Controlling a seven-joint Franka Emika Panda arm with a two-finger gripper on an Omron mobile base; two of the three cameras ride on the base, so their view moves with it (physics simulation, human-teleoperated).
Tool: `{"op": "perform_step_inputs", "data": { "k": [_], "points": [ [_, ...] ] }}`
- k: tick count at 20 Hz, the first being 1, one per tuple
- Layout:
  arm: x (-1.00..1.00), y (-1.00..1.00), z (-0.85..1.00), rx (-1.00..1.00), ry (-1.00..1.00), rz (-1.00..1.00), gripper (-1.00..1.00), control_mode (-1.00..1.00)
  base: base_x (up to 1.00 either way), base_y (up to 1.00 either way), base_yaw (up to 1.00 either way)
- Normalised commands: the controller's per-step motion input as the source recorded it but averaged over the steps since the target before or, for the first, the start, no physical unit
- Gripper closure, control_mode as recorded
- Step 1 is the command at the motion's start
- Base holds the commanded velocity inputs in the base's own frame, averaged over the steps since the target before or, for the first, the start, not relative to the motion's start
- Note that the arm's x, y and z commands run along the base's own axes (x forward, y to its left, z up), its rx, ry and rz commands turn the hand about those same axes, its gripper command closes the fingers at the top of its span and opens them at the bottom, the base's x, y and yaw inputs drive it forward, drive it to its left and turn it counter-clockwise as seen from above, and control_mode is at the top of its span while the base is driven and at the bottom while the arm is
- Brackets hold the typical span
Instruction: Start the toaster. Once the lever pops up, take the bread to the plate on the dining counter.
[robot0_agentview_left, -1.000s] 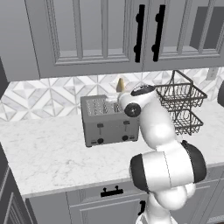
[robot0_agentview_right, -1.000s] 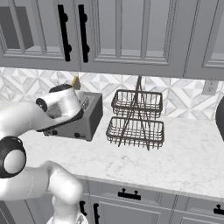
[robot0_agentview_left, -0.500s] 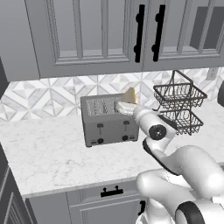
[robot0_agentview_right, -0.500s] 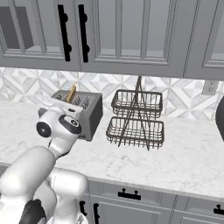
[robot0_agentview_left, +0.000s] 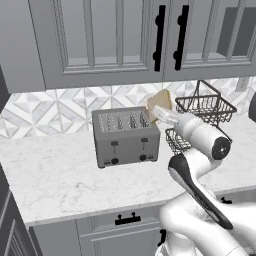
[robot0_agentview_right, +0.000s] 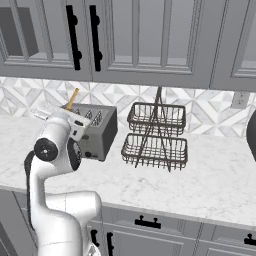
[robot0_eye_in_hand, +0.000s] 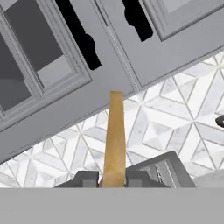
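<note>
**Bread held above the toaster's right end**

At the left of the left base view, the toaster (robot0_agentview_left: 126, 136) is seen standing on the white marble counter (robot0_agentview_left: 55, 180), its four slots on top and two levers and two knobs on its front face. Just above its right end, the bread (robot0_agentview_left: 159, 104) is held clear of the slots, tilted, against the patterned backsplash (robot0_agentview_left: 50, 107). The gripper (robot0_agentview_left: 156, 113) is pressed together on the slice; in the hand view the bread (robot0_eye_in_hand: 115, 140) is seen edge-on, pinched between the two fingertips (robot0_eye_in_hand: 86, 179). Further right, a two-tier wire basket (robot0_agentview_left: 204, 107) is seen on the same counter, near the toaster.
</note>
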Motion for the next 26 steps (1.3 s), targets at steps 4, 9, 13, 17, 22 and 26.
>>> {"op": "perform_step_inputs", "data": {
  "k": [4, 9, 13, 17, 22, 26],
  "points": [
    [-1.0, 0.0, 0.21, 0.1, 0.07, -0.07, 1.0, -1.0, 0.0, 0.0, 0.0],
    [-1.0, -0.21, -0.03, 0.01, 0.32, -0.2, 1.0, -1.0, 0.0, 0.0, 0.0],
    [-0.88, -0.6, -0.52, 0.01, 0.13, -0.31, 1.0, -1.0, 0.0, 0.0, 0.0],
    [-0.39, -0.35, -0.4, 0.0, 0.0, -0.18, 1.0, -1.0, 0.0, 0.0, 0.0],
    [-0.05, -0.11, -0.19, 0.0, 0.0, -0.1, 1.0, -1.0, 0.0, 0.0, 0.0],
    [-0.03, -0.08, -0.04, 0.0, 0.0, -0.08, 1.0, -1.0, 0.0, 0.0, 0.0]
  ]
}}
